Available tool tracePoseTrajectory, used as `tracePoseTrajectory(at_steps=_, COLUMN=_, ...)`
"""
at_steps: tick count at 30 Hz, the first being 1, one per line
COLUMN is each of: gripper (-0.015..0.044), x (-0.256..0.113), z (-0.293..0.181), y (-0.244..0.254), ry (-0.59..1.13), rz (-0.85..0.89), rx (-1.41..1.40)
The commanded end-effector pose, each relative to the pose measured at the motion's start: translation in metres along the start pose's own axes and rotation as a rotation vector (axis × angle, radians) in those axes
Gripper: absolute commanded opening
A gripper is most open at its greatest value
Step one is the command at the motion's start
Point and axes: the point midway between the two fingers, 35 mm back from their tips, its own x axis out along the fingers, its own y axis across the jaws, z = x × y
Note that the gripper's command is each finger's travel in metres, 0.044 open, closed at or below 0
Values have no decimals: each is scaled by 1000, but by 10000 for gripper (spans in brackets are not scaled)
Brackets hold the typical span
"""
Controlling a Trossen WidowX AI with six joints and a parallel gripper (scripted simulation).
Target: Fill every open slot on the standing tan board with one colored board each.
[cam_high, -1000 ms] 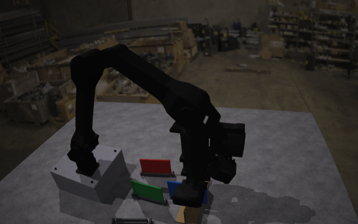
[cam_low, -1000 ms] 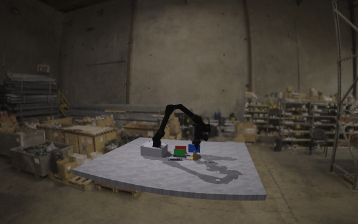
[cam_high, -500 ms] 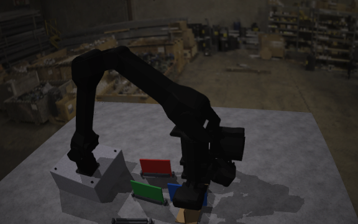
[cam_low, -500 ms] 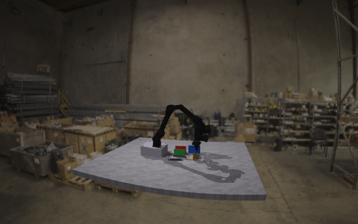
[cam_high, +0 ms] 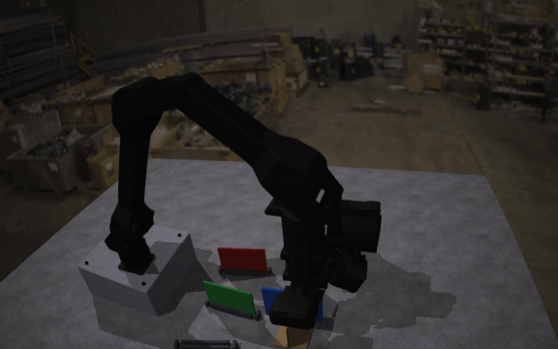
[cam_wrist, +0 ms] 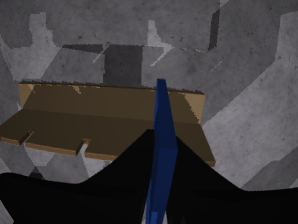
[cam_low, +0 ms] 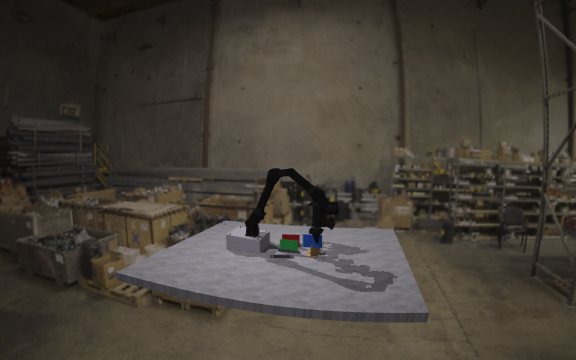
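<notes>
At lower centre of the top frame, my gripper is closed nearly all the way, pinching the blue board above the tan board.

Matt wood-like tan board.

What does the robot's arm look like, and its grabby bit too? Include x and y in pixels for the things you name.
The arm point(cam_high: 223, 113) point(cam_low: 304, 182) is black all over, made of chunky pieces with bulky, rounded corners. Its pincer point(cam_wrist: 157, 137) is black too, with fingers that slope to narrow tips. I can't see any cables or markings on them.
</notes>
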Motion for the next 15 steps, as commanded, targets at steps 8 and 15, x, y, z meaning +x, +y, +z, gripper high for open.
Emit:
tracePoseTrajectory(at_steps=8, gripper=0, x=1, z=1, y=0, ry=0, rz=-4, rx=-12)
tracePoseTrajectory(at_steps=15, gripper=0, x=2, z=1, y=0, ry=0, rz=-4, rx=-1)
